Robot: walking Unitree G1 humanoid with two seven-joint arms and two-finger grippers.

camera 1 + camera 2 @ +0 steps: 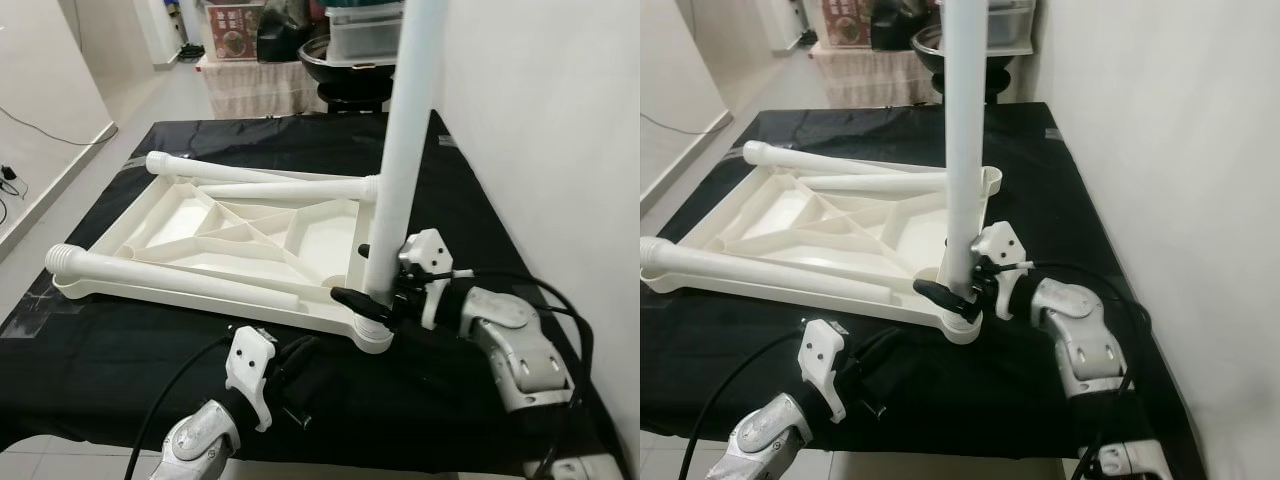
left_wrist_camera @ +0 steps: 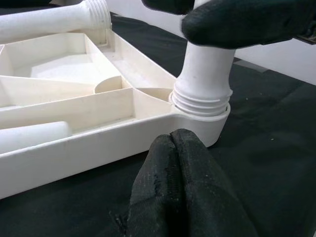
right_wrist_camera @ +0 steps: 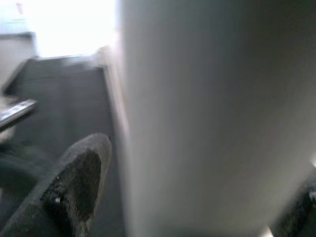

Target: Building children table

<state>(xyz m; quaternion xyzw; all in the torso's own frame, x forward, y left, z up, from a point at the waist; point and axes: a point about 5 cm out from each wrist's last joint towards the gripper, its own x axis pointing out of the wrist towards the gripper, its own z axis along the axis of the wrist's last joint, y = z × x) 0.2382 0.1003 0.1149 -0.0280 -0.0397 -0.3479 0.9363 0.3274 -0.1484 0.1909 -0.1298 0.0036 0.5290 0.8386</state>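
A black cloth (image 1: 120, 360) covers the bench (image 1: 560, 470) beside a white wall (image 1: 540, 120). The right gripper (image 1: 375, 300) is open around the upright table leg (image 1: 405, 150) on the upturned tabletop (image 1: 200, 290); the left gripper (image 1: 300, 375) is closed and empty.

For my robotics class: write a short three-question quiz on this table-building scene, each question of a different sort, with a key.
1. True or false: the upright white plastic table leg stands in a corner socket of the upturned white plastic tabletop.
2. Multiple choice: the right gripper is
A. open round the upright leg near its base
B. lying open on the black cloth
C. lifting the tabletop
3. Fill in: apart from the upright leg, ___ loose white legs lie across the tabletop.

Key:
1. True; the thread shows just above the socket in the left wrist view.
2. A.
3. Three. The left gripper, fingers together, hovers above the cloth near that corner.
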